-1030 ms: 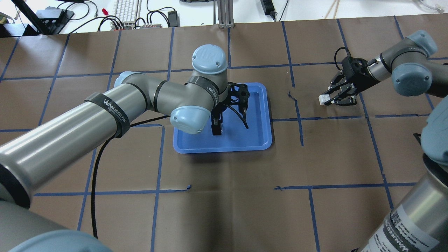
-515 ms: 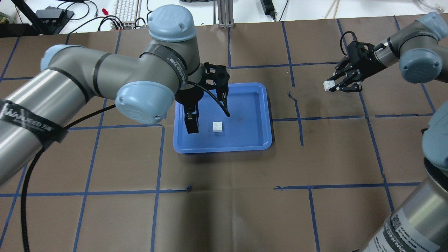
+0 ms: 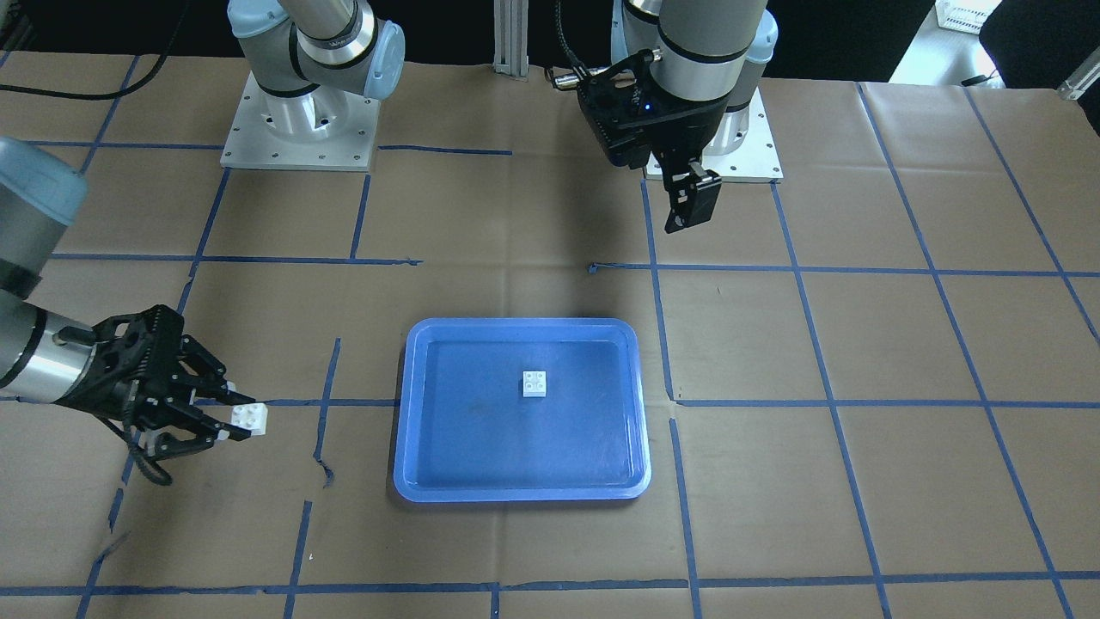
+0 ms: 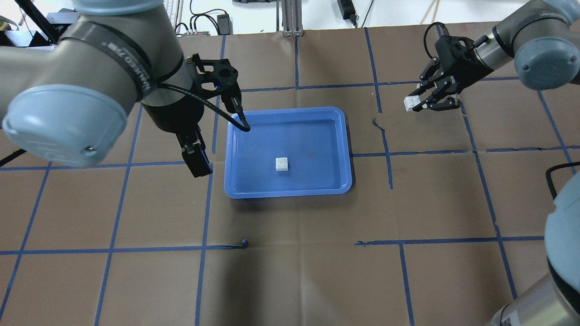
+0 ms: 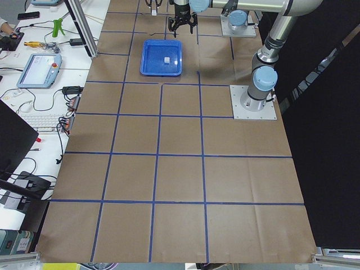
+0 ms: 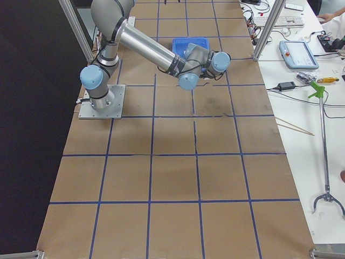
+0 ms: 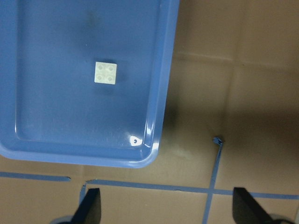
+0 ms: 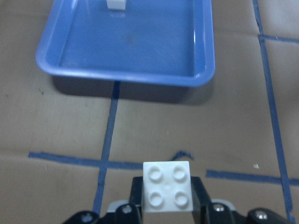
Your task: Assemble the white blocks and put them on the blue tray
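One white block (image 4: 282,164) lies studs up inside the blue tray (image 4: 290,194), a little left of its middle; it also shows in the front view (image 3: 534,384) and the left wrist view (image 7: 105,73). My left gripper (image 4: 198,164) is open and empty, raised beyond the tray's left rim (image 7: 159,116); its fingertips (image 7: 92,209) stand wide apart. My right gripper (image 4: 416,104) is shut on the second white block (image 8: 168,186), held studs up above the paper, well right of the tray (image 8: 126,74). The front view shows that gripper (image 3: 239,421) too.
Brown paper with blue tape grid lines (image 4: 385,154) covers the table. The arms' base plates (image 3: 296,129) stand at the robot's side. Keyboards, cables and tools lie on the bench beyond the far edge (image 4: 163,13).
My left gripper has risen and moved left off the tray, leaving a white block in it. My right gripper has raised its block higher.
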You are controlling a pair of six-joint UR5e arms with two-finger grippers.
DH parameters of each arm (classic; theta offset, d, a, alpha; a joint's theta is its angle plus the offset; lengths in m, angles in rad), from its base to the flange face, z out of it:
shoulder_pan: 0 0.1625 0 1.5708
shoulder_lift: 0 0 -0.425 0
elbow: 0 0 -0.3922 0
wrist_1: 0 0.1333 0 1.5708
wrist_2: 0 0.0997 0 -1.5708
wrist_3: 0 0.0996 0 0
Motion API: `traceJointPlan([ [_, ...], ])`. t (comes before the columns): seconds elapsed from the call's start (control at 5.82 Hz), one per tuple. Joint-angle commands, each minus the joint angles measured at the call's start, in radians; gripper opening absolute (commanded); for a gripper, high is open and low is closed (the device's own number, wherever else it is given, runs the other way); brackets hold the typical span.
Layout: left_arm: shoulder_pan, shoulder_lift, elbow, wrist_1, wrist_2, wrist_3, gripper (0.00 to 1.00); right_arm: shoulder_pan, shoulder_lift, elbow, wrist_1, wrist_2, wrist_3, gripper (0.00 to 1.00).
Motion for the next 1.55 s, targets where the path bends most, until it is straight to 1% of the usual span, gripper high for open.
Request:
traceJointPlan([
  [0.0, 0.086, 0.024, 0.015, -0.008, -0.003, -0.364, 0.99, 0.14, -0.019, 0.063, -0.084, 0.065, 0.113, 0.28],
  [0.17, 0.129, 0.032, 0.044, -0.011, -0.008, -0.486, 0.99, 0.221, -0.019, 0.121, -0.227, 0.066, 0.24, 0.28],
  [0.34, 0.13, 0.026, 0.046, 0.013, -0.002, -0.715, 0.99, 0.282, -0.015, 0.171, -0.386, 0.067, 0.408, 0.28],
  [0.52, 0.128, 0.021, 0.046, 0.054, 0.0, -0.898, 0.99, 0.324, -0.01, 0.218, -0.514, 0.067, 0.516, 0.27],
  [0.69, 0.127, 0.024, 0.044, 0.064, 0.005, -0.96, 0.99, 0.35, -0.004, 0.272, -0.605, 0.102, 0.575, 0.27],
  [1.03, 0.127, 0.029, 0.046, 0.062, 0.003, -0.973, 0.99, 0.36, 0.05, 0.363, -0.806, 0.115, 0.672, 0.27],
  [1.37, 0.128, 0.03, 0.046, 0.064, 0.002, -0.975, 0.99, 0.373, 0.091, 0.369, -0.839, 0.115, 0.675, 0.27],
])
